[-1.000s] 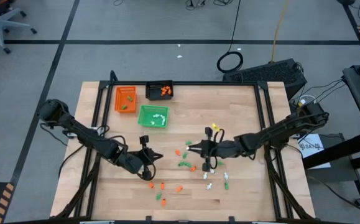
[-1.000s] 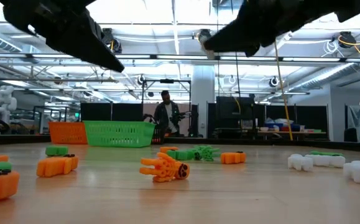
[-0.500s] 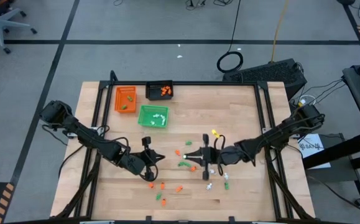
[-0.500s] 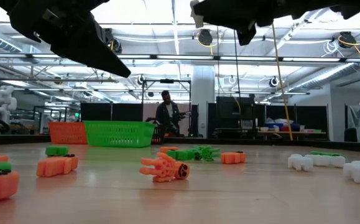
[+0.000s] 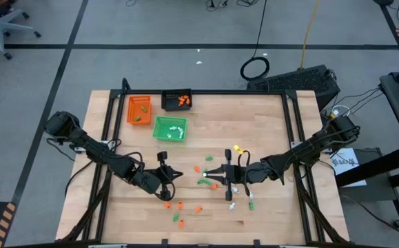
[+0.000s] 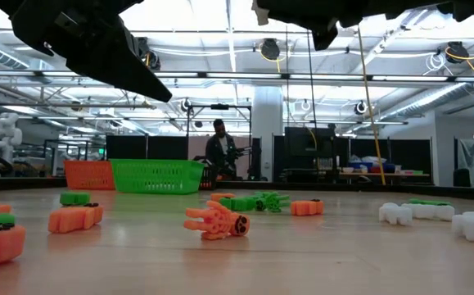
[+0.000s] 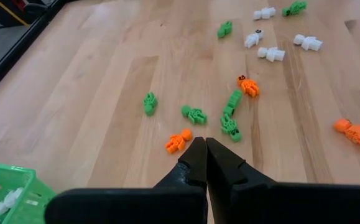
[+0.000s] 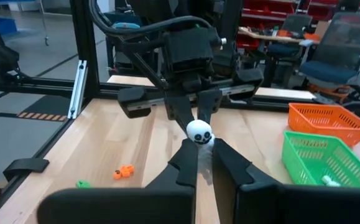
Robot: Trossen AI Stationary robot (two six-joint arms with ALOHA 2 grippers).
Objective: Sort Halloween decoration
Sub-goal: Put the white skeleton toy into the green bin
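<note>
Small orange, green and white plastic pieces [image 5: 200,180] lie scattered on the wooden table, also seen in the left wrist view [image 7: 230,126] and the low view [image 6: 217,221]. My right gripper [image 5: 206,172] [image 8: 199,143] hovers over the middle of the table, shut on a white round-headed piece [image 8: 199,131]. My left gripper [image 5: 170,175] [image 7: 203,144] faces it from the left, shut and holding nothing, above an orange piece [image 7: 178,142]. My right gripper pinches the white piece between its two fingertips by the part just below its round head [image 8: 201,141]. The head, with two dark eyes, sticks out past the tips. The fingers lie level, pointing toward the table's left. The piece is lifted clear of the table.
Three small trays stand at the far left: an orange tray [image 5: 138,109], a black tray [image 5: 177,100] and a green tray [image 5: 169,129], each with a few pieces inside. A person [image 6: 218,152] stands in the room beyond the table.
My right gripper has risen a little, shifted toward the table's near-left, and turned slightly to about level, keeping the white piece in its tips.
</note>
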